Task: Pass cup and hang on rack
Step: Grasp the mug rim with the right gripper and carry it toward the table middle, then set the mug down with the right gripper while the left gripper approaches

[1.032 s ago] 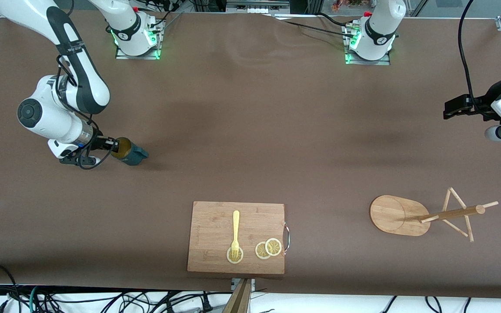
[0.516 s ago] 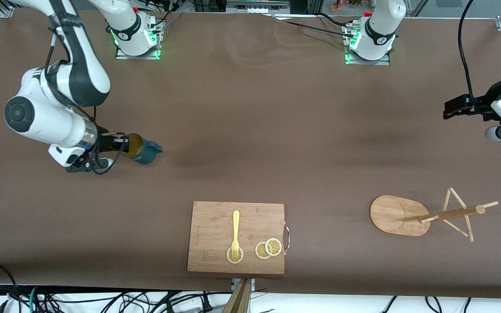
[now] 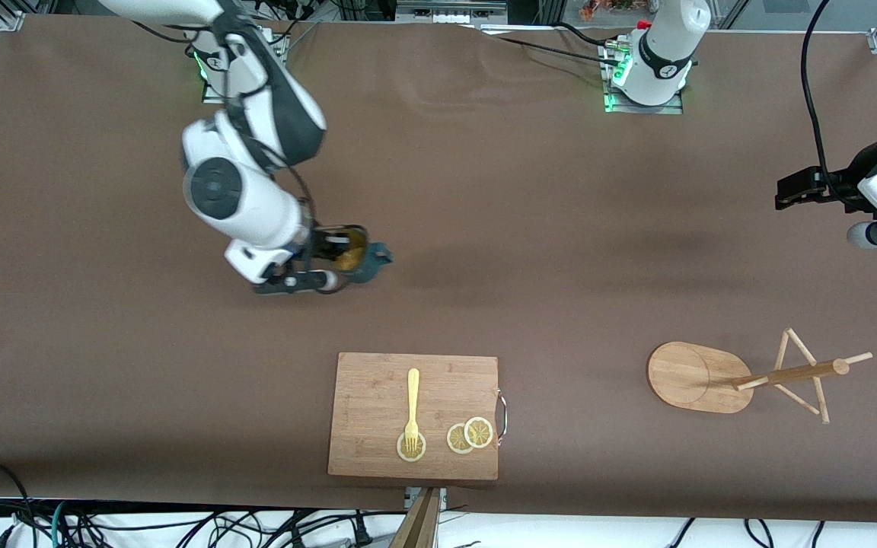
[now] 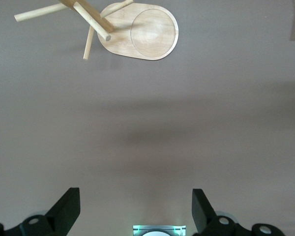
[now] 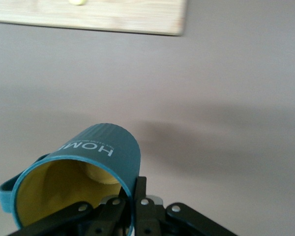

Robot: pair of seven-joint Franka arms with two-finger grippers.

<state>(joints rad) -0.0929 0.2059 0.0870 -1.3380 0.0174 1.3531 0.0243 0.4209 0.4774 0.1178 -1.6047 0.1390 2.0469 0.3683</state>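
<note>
Cup [image 3: 362,259]: ribbed teal mug, tan inside, white "HOME" lettering, tilted, held above the worktop [image 3: 484,228].
Right gripper [image 3: 341,255]: clamped on the cup's rim.
Left gripper [image 4: 135,209]: fingers spread, empty, waiting.
Rack [image 3: 701,377]: bamboo, near the left arm's end.

- The right gripper [image 5: 129,202] pinches the rim of the cup [image 5: 83,169], one finger inside.
- The cup is tilted, its yellowish inside showing.
- The cutting board [image 5: 98,17] lies on the brown table [image 5: 226,98].
</note>
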